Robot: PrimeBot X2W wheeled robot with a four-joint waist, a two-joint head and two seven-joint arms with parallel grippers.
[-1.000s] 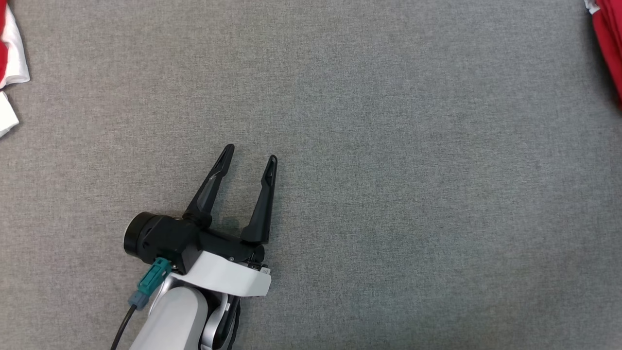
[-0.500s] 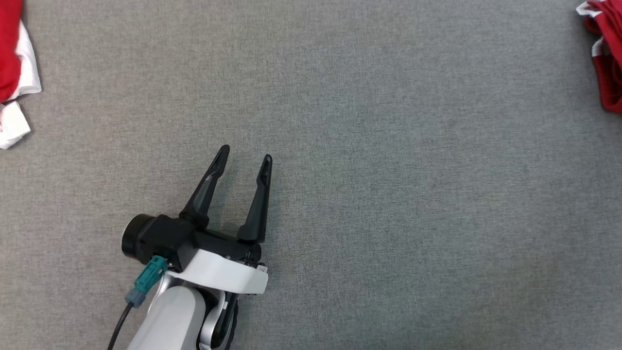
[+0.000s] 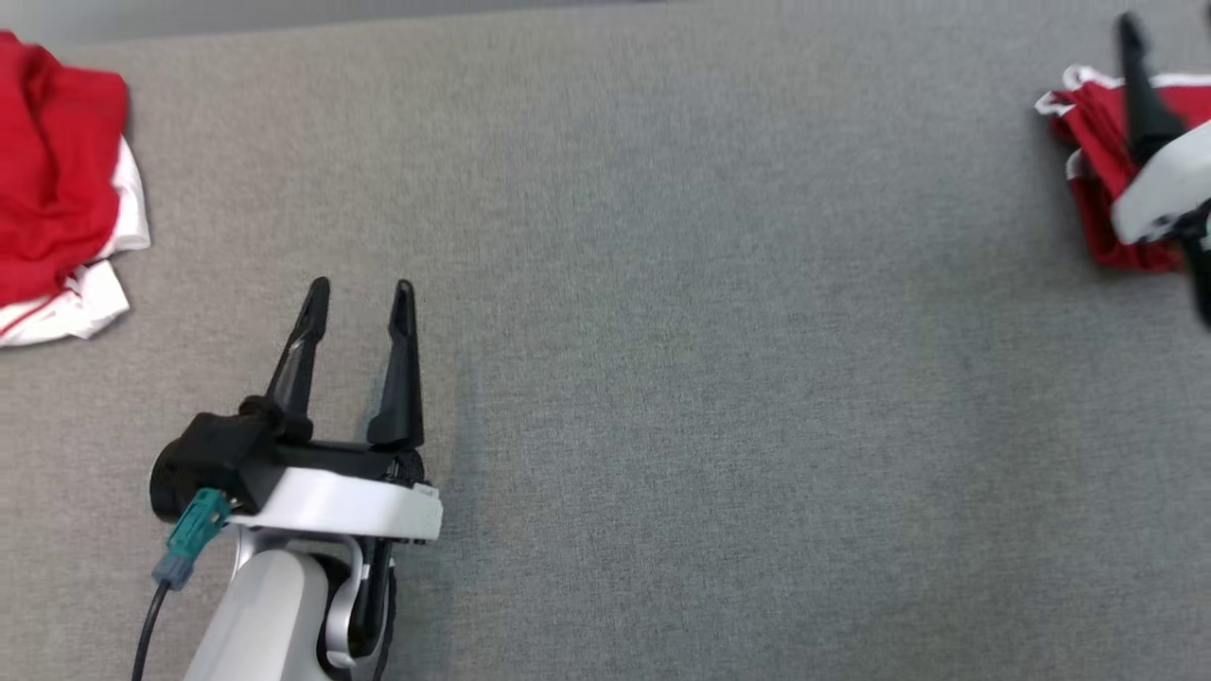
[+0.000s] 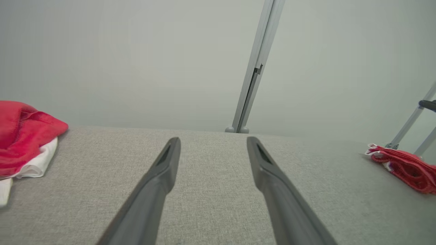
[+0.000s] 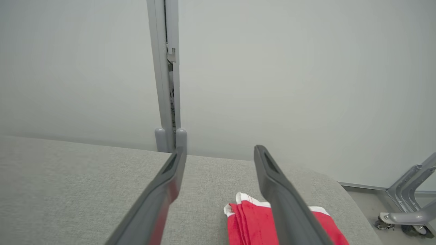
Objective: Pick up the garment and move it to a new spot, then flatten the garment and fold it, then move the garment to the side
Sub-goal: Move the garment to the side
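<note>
A grey fabric-covered table (image 3: 662,331) is spread across the head view. At ten o'clock on it a crumpled red-and-white heap (image 3: 57,180) is piled near the edge; at two o'clock, well apart from the heap, the folded garment (image 3: 1093,213) — red, trimmed in white — is laid flat near the table's far right corner. The left gripper (image 3: 361,286) is seen at eight o'clock, above bare cloth; its jaws are spread wide and nothing is held between them. The right gripper (image 5: 219,151) is placed at two o'clock over the folded garment; its jaws are likewise parted wide and nothing is gripped — in the right wrist view one finger is crossed in front of the red folds; whether they are touched cannot be told.
</note>
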